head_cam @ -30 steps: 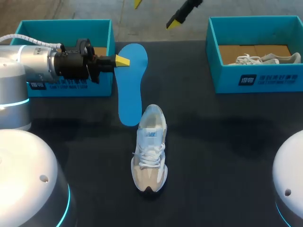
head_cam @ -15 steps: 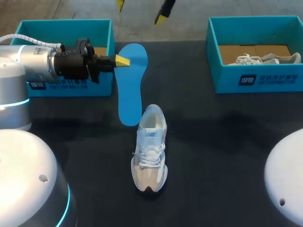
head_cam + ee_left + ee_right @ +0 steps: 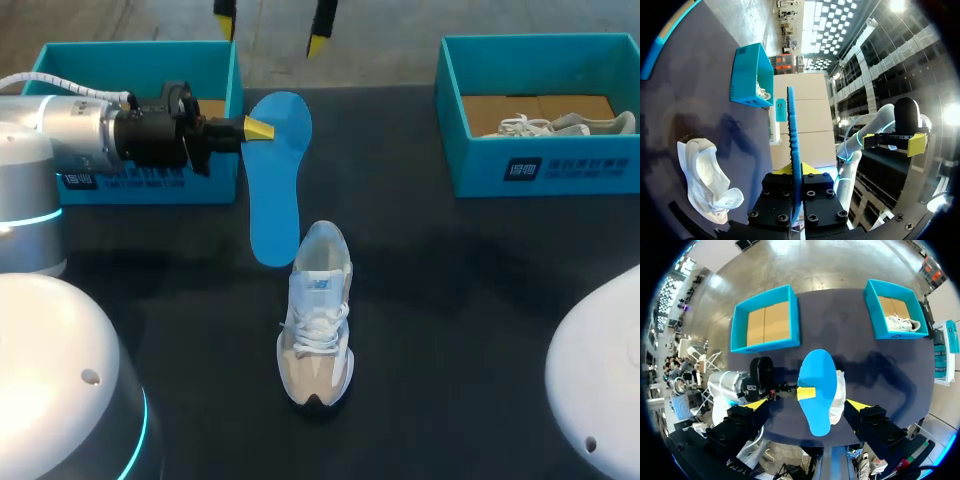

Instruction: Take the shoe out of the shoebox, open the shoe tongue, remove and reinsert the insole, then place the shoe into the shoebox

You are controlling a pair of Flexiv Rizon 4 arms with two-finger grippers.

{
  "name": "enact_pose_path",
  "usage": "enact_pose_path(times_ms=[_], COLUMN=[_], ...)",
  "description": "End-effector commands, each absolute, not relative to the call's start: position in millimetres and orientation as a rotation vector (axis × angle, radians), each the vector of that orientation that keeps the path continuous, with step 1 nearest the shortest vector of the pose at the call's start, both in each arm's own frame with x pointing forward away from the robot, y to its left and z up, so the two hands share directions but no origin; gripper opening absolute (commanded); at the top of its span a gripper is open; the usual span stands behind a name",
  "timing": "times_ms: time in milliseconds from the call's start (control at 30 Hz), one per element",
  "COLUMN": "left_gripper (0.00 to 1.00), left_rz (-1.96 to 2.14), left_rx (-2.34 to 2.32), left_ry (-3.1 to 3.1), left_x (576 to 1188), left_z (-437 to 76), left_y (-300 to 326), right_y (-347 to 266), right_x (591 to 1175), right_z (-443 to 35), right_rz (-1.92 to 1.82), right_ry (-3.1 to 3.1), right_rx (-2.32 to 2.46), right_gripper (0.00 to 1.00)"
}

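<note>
Left claw (image 3: 256, 128): pinched on the blue insole (image 3: 275, 180), at its edge near the wider end.
Insole: beside the left shoebox (image 3: 140, 50), narrow end by the shoe's heel; the left wrist view shows it edge-on.
Shoe (image 3: 317, 320): upright mid-worktop (image 3: 450, 280), outside both boxes.
Right claw (image 3: 271, 25): spread wide, high up; the head view cuts off all but its tips.
Right shoebox (image 3: 540, 170): holds a second shoe (image 3: 560, 125).
</note>
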State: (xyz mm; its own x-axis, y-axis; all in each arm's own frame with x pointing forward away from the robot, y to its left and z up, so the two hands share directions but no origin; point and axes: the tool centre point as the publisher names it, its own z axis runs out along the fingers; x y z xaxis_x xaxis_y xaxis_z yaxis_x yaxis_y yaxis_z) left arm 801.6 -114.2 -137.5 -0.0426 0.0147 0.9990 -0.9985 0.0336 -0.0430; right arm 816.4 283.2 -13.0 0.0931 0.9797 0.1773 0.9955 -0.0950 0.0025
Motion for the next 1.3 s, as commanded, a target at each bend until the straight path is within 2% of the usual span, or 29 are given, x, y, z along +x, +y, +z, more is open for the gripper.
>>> enact_pose_path(times_ms=[33,467,1300], left_gripper=[0.00,0.00,0.00], left_rz=[1.221,1.221,1.221], left_rx=[1.156,1.156,1.156], left_ry=[-1.248,-1.248,-1.248], left_x=[801,801,801], left_z=[-137,-137,-137], left_y=[-114,-114,-114], right_y=[291,291,234], right_x=[816,811,800], right_z=[-15,-23,-18], right_rz=[-0.095,-0.141,-0.700], right_ry=[-2.079,-2.063,-1.808], right_rx=[-2.309,-2.368,-2.043], right_gripper=[1.00,1.00,1.00])
